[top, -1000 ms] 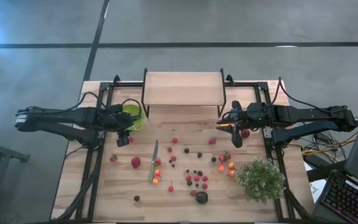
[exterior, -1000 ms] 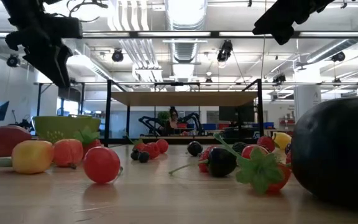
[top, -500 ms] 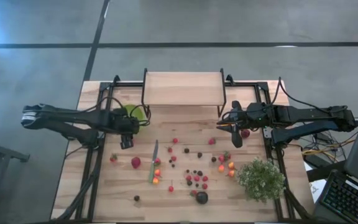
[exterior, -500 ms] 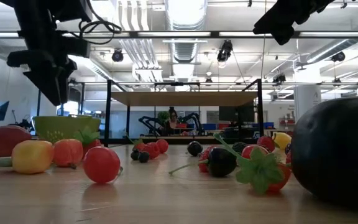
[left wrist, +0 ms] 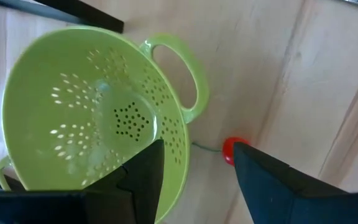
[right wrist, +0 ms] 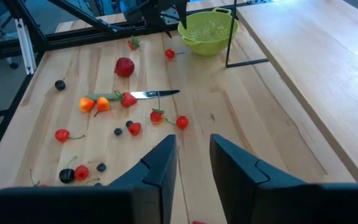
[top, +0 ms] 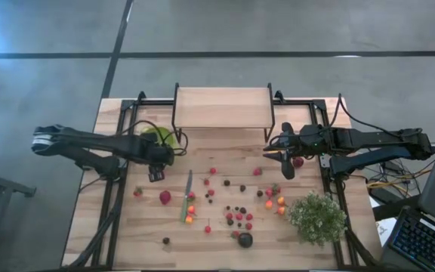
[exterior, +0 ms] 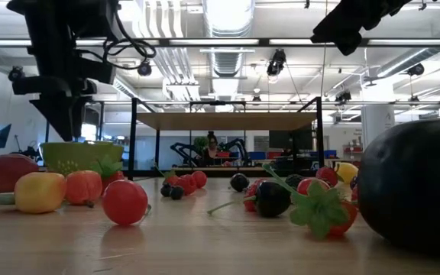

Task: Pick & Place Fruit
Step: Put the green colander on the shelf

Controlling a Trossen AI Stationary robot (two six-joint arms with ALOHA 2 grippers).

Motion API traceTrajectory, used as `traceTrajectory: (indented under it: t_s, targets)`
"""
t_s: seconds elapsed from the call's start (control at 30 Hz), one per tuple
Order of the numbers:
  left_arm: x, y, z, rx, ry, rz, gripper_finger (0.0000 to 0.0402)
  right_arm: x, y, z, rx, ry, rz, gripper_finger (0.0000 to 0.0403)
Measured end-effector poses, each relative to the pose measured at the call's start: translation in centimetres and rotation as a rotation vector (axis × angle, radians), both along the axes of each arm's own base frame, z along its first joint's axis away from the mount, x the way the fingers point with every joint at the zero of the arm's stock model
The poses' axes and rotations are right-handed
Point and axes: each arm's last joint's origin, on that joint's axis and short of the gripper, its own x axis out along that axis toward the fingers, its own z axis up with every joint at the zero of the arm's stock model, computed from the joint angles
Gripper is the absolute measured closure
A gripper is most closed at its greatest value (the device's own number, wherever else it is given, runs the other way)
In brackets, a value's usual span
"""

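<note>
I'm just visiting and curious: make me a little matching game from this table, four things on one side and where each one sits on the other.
Things
1. pale green plastic colander with handles
2. bushy pale-green plant
3. slim green-handled knife
4. big dark round fruit

Places
A. at the table's near edge, below the scattered berries
B. near right corner of the table
C. far left of the table, beside the left gripper
D. lying flat left of the middle, among small red and orange pieces

Pairs: 1-C, 2-B, 3-D, 4-A
</note>
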Motion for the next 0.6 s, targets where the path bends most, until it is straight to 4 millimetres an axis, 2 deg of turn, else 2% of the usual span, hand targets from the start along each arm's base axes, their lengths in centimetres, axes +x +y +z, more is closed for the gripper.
traceTrajectory:
  t_s: [0.4,0.6]
  targets:
    - [1.0,0.0,-1.4,0.003,0.069,0.009,0.0207,0.0,0.0,-0.1,0.000,0.007,0.000,0.0266]
    - [1.3,0.0,-1.9,0.004,0.094,0.012,0.0241,0.0,0.0,-0.1,0.000,0.007,0.000,0.0252]
